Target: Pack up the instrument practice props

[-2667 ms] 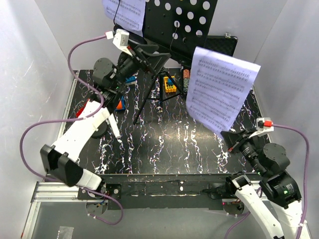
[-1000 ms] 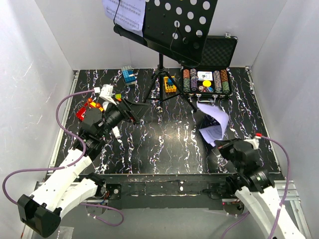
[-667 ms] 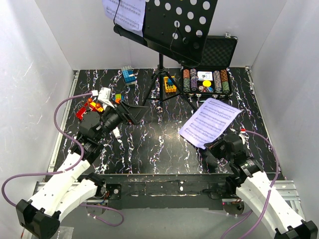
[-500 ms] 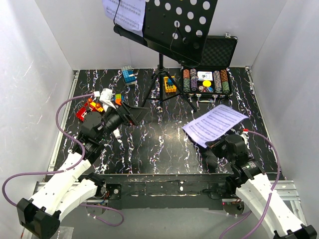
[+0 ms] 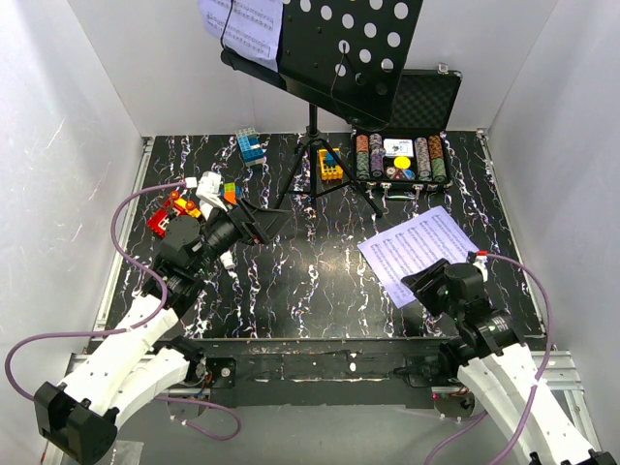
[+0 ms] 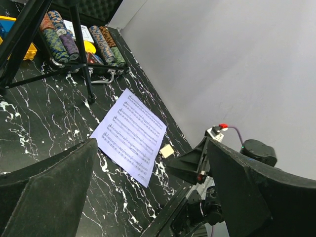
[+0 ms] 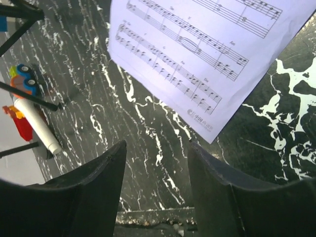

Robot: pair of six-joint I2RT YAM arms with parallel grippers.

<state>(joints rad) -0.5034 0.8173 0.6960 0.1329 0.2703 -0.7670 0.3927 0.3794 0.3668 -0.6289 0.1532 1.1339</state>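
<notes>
Fingers (image 7: 89, 187) of right gripper (image 7: 155, 145): parted, empty, hovering just short of sheet-music page (image 7: 207, 49). Page flat on bench (image 7: 148, 123), right of music stand (image 5: 312, 126), near corner just beyond tips, not between them. Left gripper (image 6: 151, 143): spread wide, empty, left of stand.

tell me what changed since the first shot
The right gripper brought the sheet-music page down from mid-air, laid it flat on the table and let go. The left gripper drew back from the music stand. Stand, the page on it and poker chip case stayed put.
</notes>
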